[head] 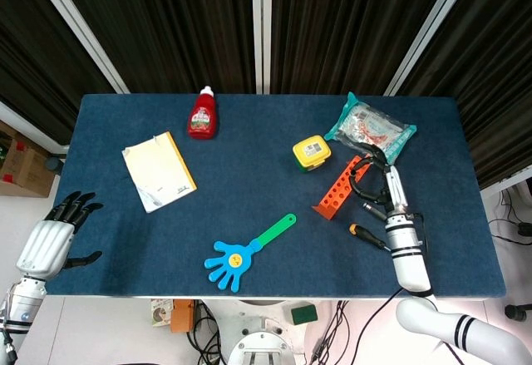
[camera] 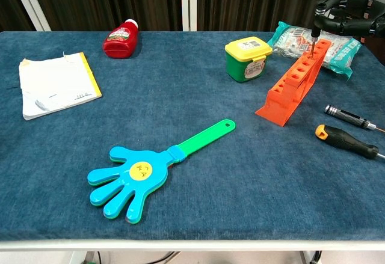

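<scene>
one blue cloth table before dark curtains.

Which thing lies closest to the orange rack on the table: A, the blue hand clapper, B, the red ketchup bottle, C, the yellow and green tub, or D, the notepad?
C: the yellow and green tub sits just beside the orange rack, while the other three lie much farther to the left.

1. The left hand has a ribbed silver-white back and black fingers.
2. The right hand has black fingers on a silver cylindrical wrist.
3. The right arm is glossy white with black bands.
</scene>
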Action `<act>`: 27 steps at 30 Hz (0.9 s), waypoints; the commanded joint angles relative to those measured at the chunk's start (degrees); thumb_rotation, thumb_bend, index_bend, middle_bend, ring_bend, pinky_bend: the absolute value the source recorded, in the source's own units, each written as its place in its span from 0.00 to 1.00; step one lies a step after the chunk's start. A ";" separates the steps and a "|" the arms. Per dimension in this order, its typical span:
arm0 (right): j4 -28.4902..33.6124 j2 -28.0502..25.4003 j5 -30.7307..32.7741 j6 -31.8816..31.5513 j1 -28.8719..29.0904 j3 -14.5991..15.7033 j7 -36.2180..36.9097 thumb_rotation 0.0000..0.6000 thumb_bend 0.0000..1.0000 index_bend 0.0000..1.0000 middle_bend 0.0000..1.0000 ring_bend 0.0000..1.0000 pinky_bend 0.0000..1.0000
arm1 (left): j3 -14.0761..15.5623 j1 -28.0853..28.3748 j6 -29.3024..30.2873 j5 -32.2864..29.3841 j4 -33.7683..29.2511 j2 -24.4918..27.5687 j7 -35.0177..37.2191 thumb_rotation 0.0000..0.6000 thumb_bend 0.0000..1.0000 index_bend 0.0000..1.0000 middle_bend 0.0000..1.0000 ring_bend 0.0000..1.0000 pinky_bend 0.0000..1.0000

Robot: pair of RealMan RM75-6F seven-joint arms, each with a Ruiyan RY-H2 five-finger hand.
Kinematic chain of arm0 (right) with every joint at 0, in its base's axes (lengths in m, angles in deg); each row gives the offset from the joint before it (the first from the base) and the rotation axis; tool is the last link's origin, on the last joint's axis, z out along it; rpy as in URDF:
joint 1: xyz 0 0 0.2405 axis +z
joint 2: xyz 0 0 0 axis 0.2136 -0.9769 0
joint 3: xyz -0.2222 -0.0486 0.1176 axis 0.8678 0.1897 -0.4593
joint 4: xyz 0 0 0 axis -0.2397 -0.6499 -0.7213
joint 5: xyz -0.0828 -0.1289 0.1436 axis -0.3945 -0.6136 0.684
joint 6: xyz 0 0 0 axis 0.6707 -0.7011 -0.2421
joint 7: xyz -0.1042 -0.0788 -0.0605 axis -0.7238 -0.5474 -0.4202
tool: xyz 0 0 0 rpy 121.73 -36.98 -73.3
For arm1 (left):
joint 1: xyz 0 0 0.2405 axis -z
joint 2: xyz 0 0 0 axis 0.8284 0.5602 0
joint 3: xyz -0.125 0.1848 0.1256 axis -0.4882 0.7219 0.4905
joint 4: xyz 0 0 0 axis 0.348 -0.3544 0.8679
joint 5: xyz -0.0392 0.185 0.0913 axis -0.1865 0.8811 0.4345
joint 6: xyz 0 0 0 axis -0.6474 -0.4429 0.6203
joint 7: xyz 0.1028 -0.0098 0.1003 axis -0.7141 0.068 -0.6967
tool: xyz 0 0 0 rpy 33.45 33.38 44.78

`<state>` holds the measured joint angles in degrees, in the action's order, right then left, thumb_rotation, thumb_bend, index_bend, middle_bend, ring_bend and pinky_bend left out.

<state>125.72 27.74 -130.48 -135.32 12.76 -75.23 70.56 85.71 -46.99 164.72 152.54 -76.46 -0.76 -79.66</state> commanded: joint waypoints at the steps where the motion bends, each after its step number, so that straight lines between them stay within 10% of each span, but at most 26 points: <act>1: -0.21 -0.62 -1.65 -0.10 -0.27 0.39 1.82 1.00 0.02 0.03 0.03 0.00 0.00 | -0.03 0.18 -0.62 -0.51 0.07 -0.05 -0.07 1.00 0.00 0.22 0.11 0.04 0.23; 18: -1.22 -5.32 -10.33 -9.13 -5.55 3.74 5.03 1.00 0.03 0.00 0.01 0.00 0.00 | 0.03 0.55 -1.42 -0.76 -0.51 -0.35 -1.33 1.00 0.00 0.22 0.11 0.04 0.23; 27: -5.20 -6.74 -21.27 -15.17 -5.25 10.00 -30.19 1.00 0.17 0.27 0.03 0.00 0.00 | -0.02 0.52 -1.52 -1.14 -0.67 -0.46 -1.87 1.00 0.00 0.22 0.11 0.04 0.23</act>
<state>121.98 21.91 -146.71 -147.61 7.38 -68.29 56.98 85.70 -46.47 163.18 151.40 -77.13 -1.22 -81.52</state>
